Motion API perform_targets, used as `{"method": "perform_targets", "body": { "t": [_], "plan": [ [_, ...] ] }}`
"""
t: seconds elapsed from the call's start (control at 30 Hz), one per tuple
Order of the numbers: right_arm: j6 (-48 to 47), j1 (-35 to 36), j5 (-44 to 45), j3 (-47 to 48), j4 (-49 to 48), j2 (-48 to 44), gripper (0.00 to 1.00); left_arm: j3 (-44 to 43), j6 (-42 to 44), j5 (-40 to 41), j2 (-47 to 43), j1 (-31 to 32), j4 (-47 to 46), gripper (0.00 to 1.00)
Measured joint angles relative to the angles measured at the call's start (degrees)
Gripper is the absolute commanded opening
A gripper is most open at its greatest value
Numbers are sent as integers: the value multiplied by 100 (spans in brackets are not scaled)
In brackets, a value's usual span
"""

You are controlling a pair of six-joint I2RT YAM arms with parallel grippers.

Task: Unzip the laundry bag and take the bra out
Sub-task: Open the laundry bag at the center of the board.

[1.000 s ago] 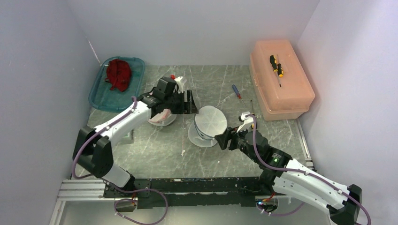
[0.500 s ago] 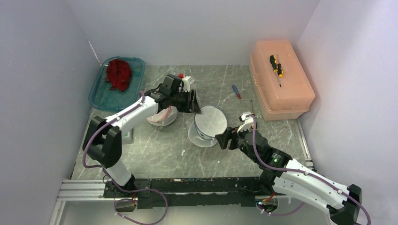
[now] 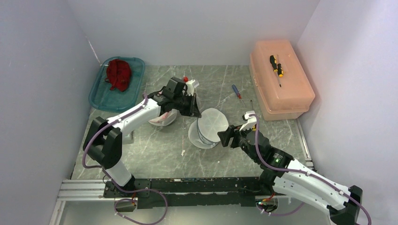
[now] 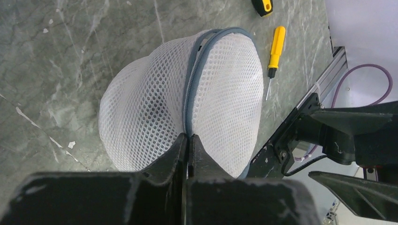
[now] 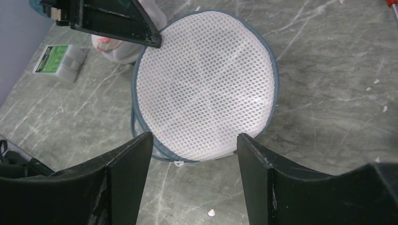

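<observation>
The laundry bag (image 3: 210,125) is a round white mesh pouch with a grey-blue zipper band, standing tilted mid-table. The left wrist view shows the laundry bag (image 4: 220,93) with its zipper partly open, with a gap between the bands. My left gripper (image 3: 193,107) is at its far-left rim. There, my left gripper (image 4: 188,138) has its jaws pressed together on the zipper band. My right gripper (image 3: 224,137) hovers open at the near-right side. My right gripper (image 5: 195,138) holds nothing and does not touch the laundry bag (image 5: 206,79). A small white loop (image 5: 179,163) hangs at the near rim. The bra is hidden.
A pale pink-white rounded thing (image 3: 162,118) lies under my left forearm. A teal tray (image 3: 101,96) with a red cloth (image 3: 118,74) sits back left. An orange toolbox (image 3: 280,89) carrying a screwdriver (image 3: 277,65) stands at the right. A blue-handled screwdriver (image 3: 237,91) lies behind the bag.
My left gripper swung right to the bag's rim and closed there. The right gripper edged slightly closer to the bag and stayed open.
</observation>
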State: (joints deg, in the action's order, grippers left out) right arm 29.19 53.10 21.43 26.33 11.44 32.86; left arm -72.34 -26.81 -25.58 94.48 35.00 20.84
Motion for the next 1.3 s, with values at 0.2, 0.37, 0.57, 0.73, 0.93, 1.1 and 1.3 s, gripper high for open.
{"method": "perform_targets", "body": {
  "t": [0.2,0.37,0.57,0.73,0.93,1.1,1.3],
  "plan": [
    [170,-9,269,35,236,-133,78,101,87,223,-350,133,2,3],
    [586,-96,205,389,531,-101,82,367,319,634,-1010,402,-149,3],
    [1165,-216,-42,1353,800,177,85,778,807,1434,-1707,1178,-584,3],
    [1432,-245,-160,1836,894,374,86,940,1084,2070,-1873,1523,-885,3],
    [2035,-503,-400,1969,1145,706,83,1672,1419,3158,-2190,2127,-1475,3],
    [2643,-1021,-732,1821,1252,737,80,2170,1851,4170,-2247,2868,-2124,3],
    [3200,-1390,-1178,1731,1250,973,77,2304,2450,5108,-2243,3595,-2848,3]
  ]
}}
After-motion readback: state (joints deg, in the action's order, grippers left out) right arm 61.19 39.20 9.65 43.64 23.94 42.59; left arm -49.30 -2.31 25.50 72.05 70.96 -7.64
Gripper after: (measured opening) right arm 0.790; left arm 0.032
